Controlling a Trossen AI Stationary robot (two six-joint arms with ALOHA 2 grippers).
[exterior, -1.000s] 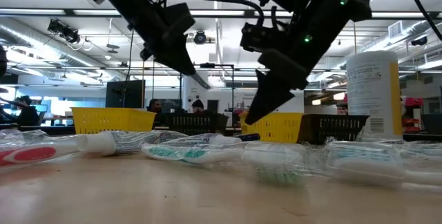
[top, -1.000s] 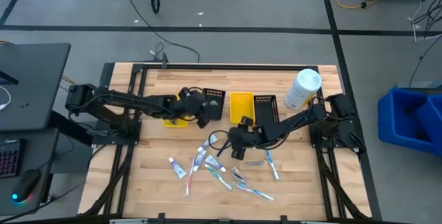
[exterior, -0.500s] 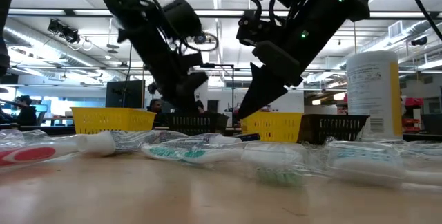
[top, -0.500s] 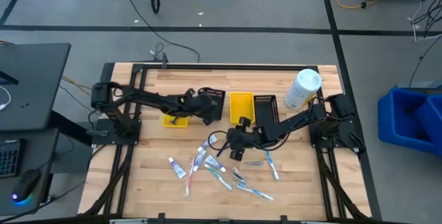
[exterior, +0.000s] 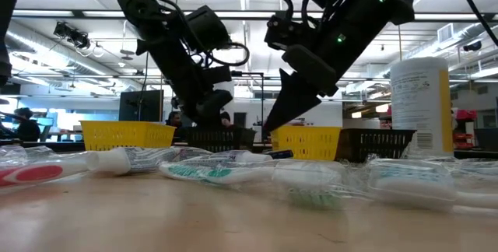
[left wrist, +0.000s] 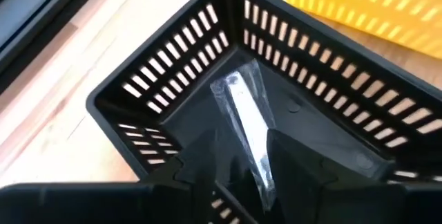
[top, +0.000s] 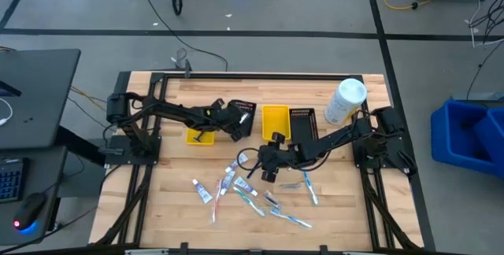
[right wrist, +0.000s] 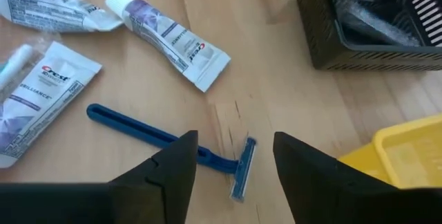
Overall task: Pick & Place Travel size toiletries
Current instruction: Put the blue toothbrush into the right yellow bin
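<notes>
Left arm stretched across from its base, left gripper (top: 239, 121) (left wrist: 242, 156) angled down, fingers parted over a clear packet (left wrist: 243, 124) in the black bin. Right arm reaching inward and low, right gripper (top: 266, 166) (right wrist: 231, 156) tilted down, fingers (right wrist: 178, 165) spread apart, nothing between them.

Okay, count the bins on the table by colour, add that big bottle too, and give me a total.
Yellow bins: 2
Black bins: 2
White bottle: 1
Total: 5
</notes>
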